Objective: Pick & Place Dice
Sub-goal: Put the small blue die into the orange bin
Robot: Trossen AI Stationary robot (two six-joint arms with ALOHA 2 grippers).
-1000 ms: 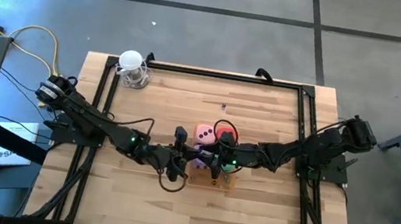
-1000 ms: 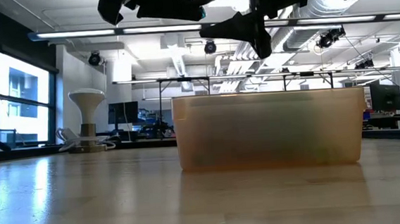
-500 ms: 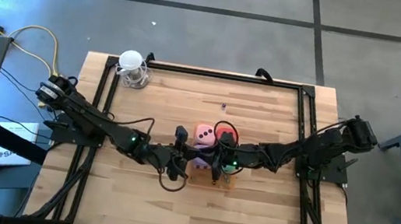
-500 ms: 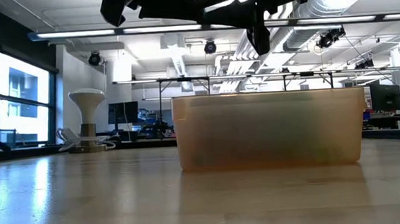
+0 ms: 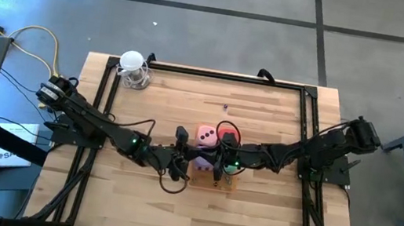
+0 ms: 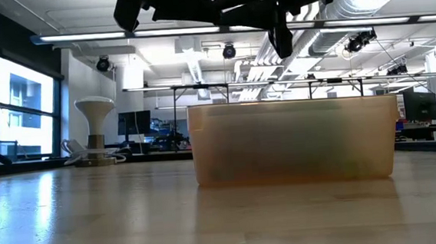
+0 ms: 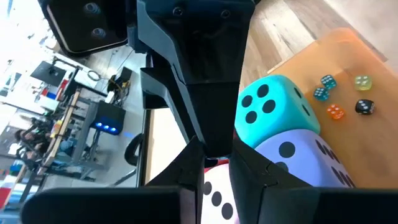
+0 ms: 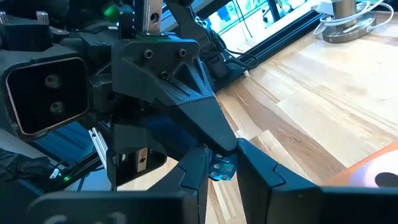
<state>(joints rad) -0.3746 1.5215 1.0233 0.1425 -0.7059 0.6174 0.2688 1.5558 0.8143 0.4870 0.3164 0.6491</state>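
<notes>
Both grippers meet tip to tip above the orange tray (image 5: 228,185), clear of its wall (image 6: 293,144). A small blue die (image 8: 222,168) sits between them. My left gripper (image 7: 217,171) comes from the table's left and my right gripper (image 8: 222,171) from its right, and both are shut on it. Below them the large soft dice rest in the tray: pink (image 5: 205,135), red (image 5: 228,139), lilac (image 7: 298,155) and teal (image 7: 273,106). Several other small dice (image 7: 336,112) lie on the tray floor. My left gripper meets the small blue die with its fingertips (image 8: 219,148), as the right wrist view shows. It comes nearly level from the table's left. In its own wrist view the other arm's fingers hide the die. The die is clear of the tray. My right gripper pinches the small blue die's two opposite faces (image 8: 214,169) between its two fingers. It comes nearly level from the table's right, turned crosswise to the left gripper's fingers. The die hangs in the air above the large dice.
A white stand (image 5: 134,68) with a coiled cable is at the far left corner of the table. Black frame rails (image 5: 304,127) run along the table's sides and far edge. Bare wood lies near and far of the tray.
My right gripper has shut: in the low view its two fingers stood apart a second ago and now lie together at the left gripper's tip. Both arms have stayed in place above the tray.
</notes>
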